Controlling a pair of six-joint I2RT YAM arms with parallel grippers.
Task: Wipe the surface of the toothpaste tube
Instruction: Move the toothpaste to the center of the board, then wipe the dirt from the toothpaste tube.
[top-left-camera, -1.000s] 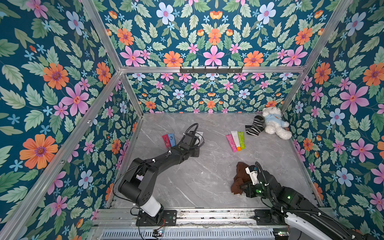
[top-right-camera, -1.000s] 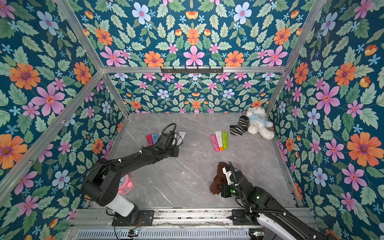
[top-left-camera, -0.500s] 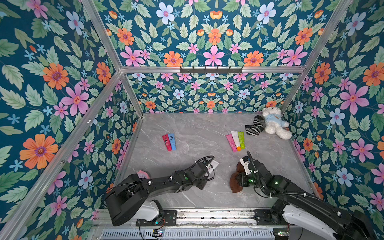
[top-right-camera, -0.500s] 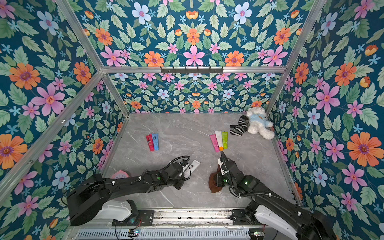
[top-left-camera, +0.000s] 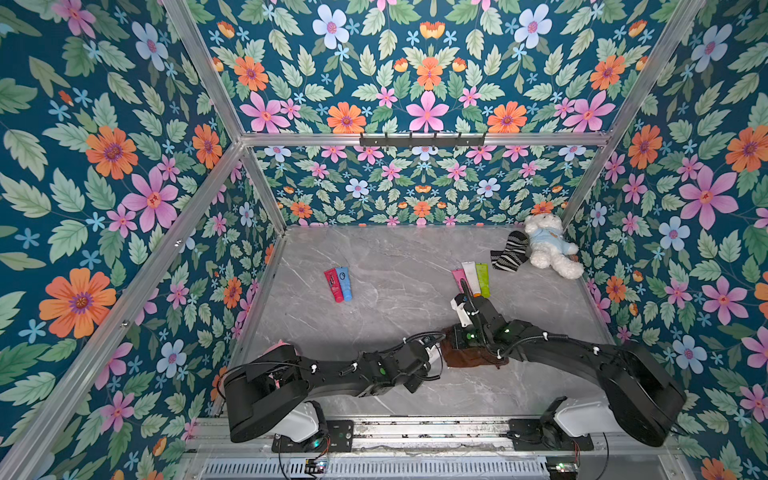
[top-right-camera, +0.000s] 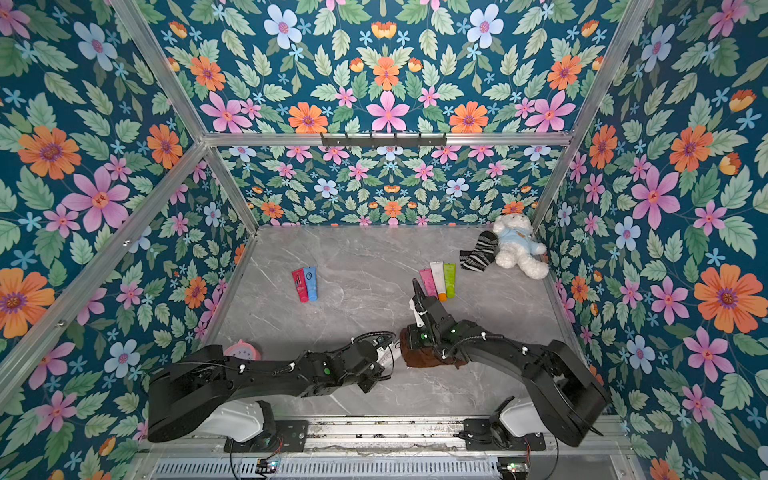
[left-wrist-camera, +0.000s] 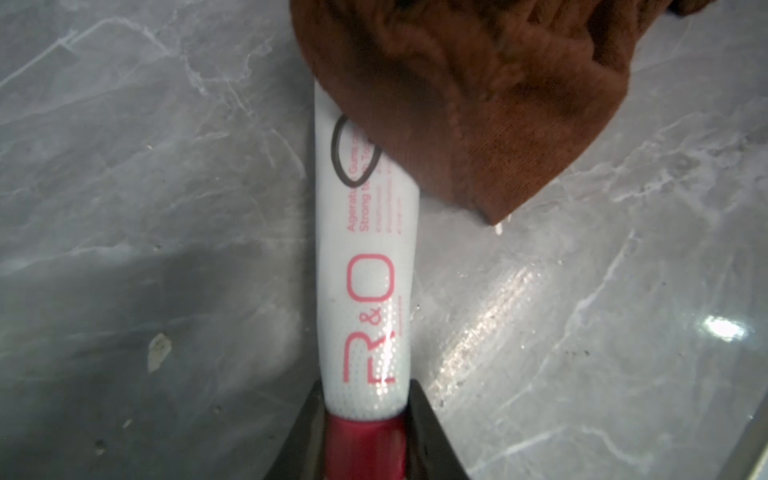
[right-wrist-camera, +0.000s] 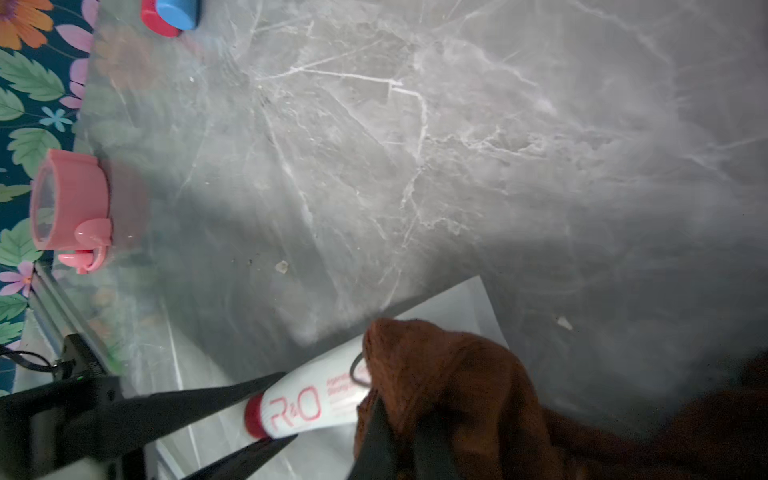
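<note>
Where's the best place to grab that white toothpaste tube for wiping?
Probably the red cap end, coming in along the tube lengthwise, as the left gripper does: it's narrow, and that leaves the printed body free for the brown cloth.

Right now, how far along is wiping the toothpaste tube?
Done: left end effector grips the white plastic toothpaste tube by its red cap; right end effector pinches the brown terry cloth. In hand: cloth covers the tube's far end. Left: the printed stretch near the cap.

Robot test booth: floral walls (top-left-camera: 428, 83), aluminium frame (top-left-camera: 291, 139), marble tabletop (top-left-camera: 395, 257).
</note>
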